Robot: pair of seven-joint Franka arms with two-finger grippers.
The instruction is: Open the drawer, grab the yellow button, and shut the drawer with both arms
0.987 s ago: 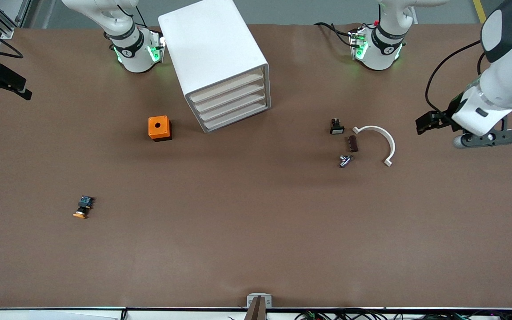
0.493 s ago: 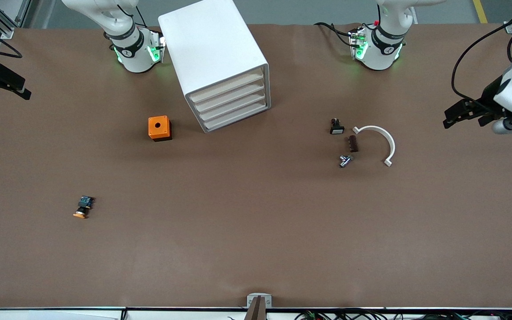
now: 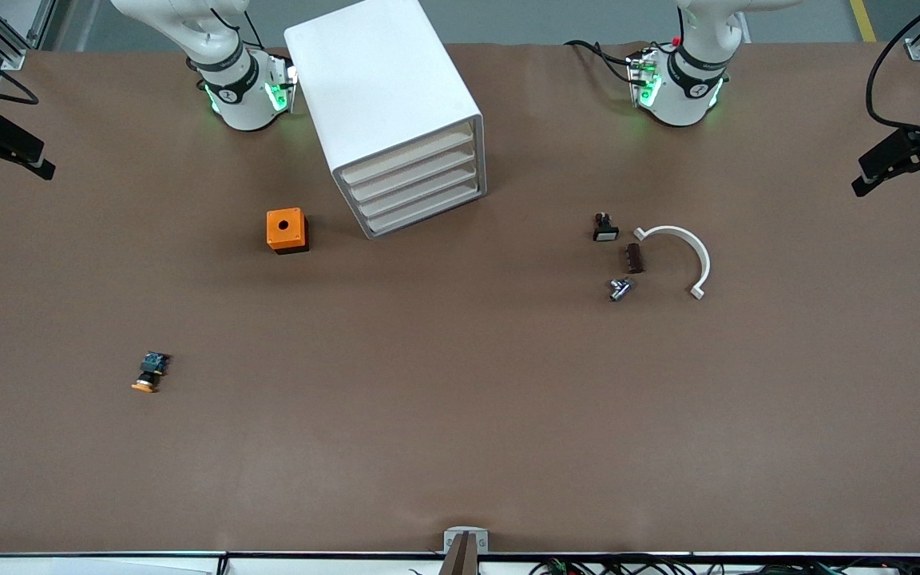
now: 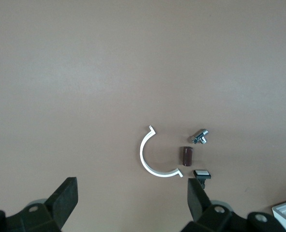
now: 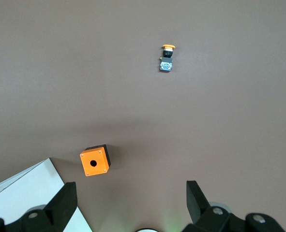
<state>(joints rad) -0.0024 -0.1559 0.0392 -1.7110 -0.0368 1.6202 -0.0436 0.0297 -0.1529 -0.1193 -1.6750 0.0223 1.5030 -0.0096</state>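
Observation:
The white cabinet (image 3: pixel 384 88) stands near the right arm's base. All four drawers are shut, the uppermost drawer (image 3: pixel 412 153) among them. The button (image 3: pixel 148 373) lies on the table, nearer to the front camera than the cabinet, toward the right arm's end. It also shows in the right wrist view (image 5: pixel 167 58). My right gripper (image 5: pixel 130 191) is open and empty, high over the table beside the cabinet (image 5: pixel 22 193). My left gripper (image 4: pixel 132 186) is open and empty, high over the left arm's end of the table.
An orange cube with a hole (image 3: pixel 287 230) sits beside the cabinet. A black switch with a white face (image 3: pixel 605 228), a brown piece (image 3: pixel 634 258), a metal part (image 3: pixel 620 288) and a white half ring (image 3: pixel 688 255) lie toward the left arm's end.
The left arm has drawn back toward its end of the table and mostly left the front view. Nothing on the table has moved.

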